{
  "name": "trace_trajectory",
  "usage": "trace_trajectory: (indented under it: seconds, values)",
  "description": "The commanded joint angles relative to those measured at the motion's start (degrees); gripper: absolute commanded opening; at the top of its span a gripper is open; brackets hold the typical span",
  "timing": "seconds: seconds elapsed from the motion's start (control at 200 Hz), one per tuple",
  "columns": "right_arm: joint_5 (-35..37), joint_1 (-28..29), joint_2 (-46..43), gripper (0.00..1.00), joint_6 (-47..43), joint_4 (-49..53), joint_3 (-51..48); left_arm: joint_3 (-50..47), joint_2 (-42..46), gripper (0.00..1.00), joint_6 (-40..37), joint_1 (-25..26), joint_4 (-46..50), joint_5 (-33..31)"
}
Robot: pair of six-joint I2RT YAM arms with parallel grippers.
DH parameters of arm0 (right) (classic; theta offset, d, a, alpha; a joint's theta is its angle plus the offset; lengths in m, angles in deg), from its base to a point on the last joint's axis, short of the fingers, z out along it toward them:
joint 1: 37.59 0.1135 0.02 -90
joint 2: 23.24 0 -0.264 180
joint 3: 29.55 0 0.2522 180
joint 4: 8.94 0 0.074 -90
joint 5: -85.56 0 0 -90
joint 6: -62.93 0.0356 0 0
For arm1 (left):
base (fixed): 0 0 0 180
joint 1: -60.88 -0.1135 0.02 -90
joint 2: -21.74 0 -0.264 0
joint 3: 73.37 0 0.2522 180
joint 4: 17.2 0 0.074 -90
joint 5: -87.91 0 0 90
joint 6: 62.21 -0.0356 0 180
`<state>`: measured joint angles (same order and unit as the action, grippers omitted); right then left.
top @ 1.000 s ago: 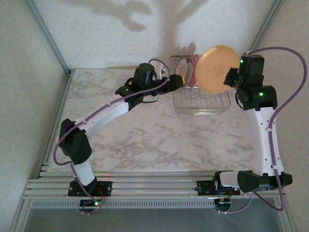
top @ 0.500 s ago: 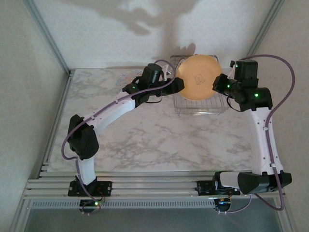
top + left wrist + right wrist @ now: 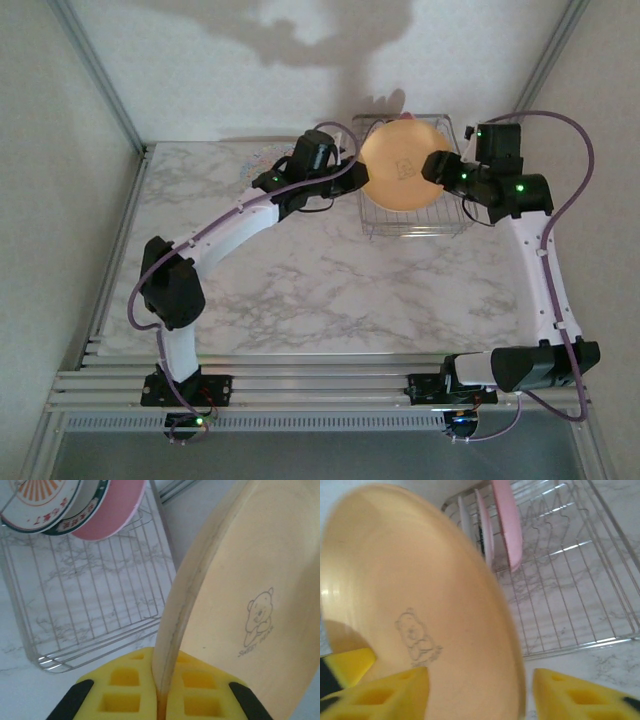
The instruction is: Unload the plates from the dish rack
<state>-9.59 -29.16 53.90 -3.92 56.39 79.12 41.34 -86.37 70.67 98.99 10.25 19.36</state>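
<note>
over the dish rack [image 3: 415,222], the left end effector [image 3: 161,692] pinches the orange plate [image 3: 250,580]; the right end effector [image 3: 480,682] stands spread.

Orange plate [image 3: 403,166]: moved left over dish rack [image 3: 415,225]; left gripper [image 3: 161,695] closed on its rim; right gripper [image 3: 480,690] loosened.
</note>
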Motion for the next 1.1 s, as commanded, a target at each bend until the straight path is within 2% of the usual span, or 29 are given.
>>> trace_trajectory:
  seconds: [0.0,0.125,0.335,0.531,0.691,0.806,0.961,1.096]
  values:
    - [3.4,2.5,-1.0,0.73,-2.7,-2.8,2.1,-3.1,4.5,0.0,1.2,-2.9,-0.8,1.0]
    - [3.7,4.2,-1.5,0.79,-4.5,-5.3,1.6,-8.8,9.8,0.0,1.5,-6.1,-0.4,2.1]
    - [5.3,10.1,-1.3,0.84,-9.1,-6.1,1.9,-27.3,21.6,0.0,3.8,-13.4,-1.8,4.0]
    - [12.7,18.2,0.3,0.88,-13.6,-2.7,3.3,-44.2,28.6,0.0,4.2,-18.1,-3.2,4.2]
    - [16.3,23.8,0.8,0.88,-14.8,-2.1,1.8,-54.5,28.6,0.0,6.2,-18.7,-9.1,3.5]
    - [16.4,25.8,1.2,0.88,-13.7,-2.5,0.2,-58.9,26.7,0.0,7.7,-18.6,-14.8,3.2]
    - [16.2,27.4,2.2,0.88,-12.8,-3.6,-0.3,-59.4,21.8,0.0,6.8,-17.6,-17.6,2.2]
    - [15.6,27.8,2.9,0.88,-12.6,-3.6,-0.4,-56.9,17.9,0.0,4.4,-16.2,-15.1,-1.3]
